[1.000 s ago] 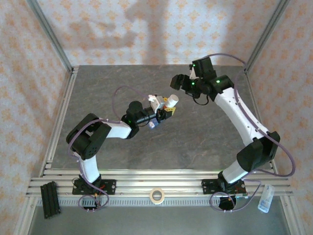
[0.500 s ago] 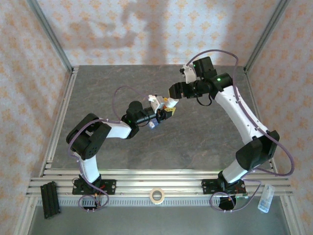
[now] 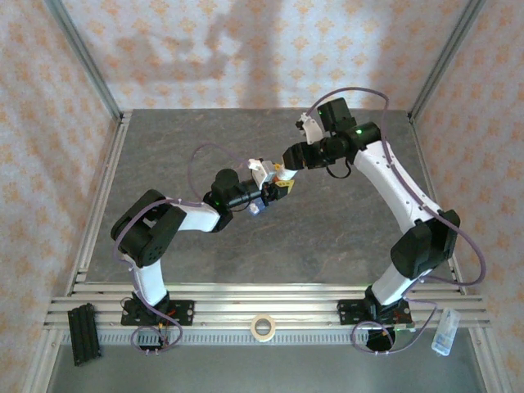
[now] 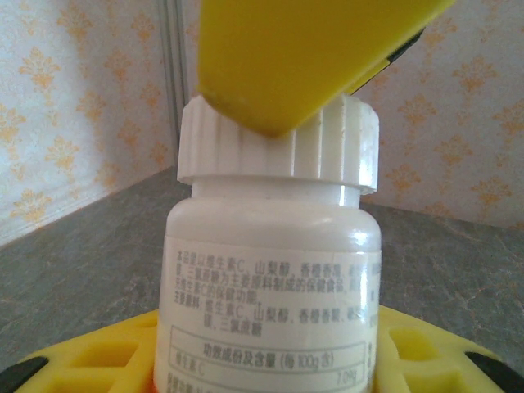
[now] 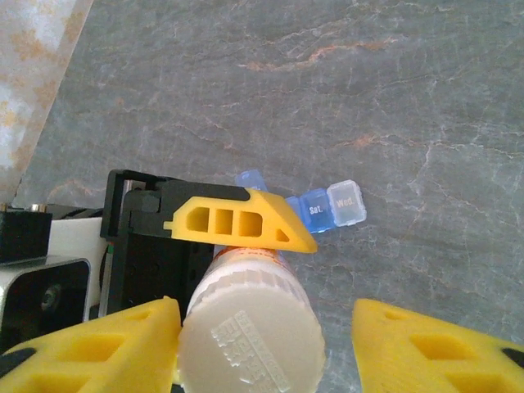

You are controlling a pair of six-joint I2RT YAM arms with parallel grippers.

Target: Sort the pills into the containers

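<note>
1. Right wrist view: the left gripper [image 5: 237,225] pinches a white bottle [image 5: 250,327], and the right gripper [image 5: 270,344] has its fingers spread around the ribbed cap.
2. Also there: translucent blue containers [image 5: 323,207] lie on the grey veined table [image 5: 409,98].
3. Left wrist view: a glossy printed label.

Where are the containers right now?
The containers lie on the grey table, mid-frame in the right wrist view, partly hidden by the left gripper holding the white bottle.

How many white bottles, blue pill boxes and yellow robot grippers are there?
White bottle: 1
Blue pill container strip: 1
Yellow grippers: 2, the left gripper and the right gripper
Total: 4
</note>
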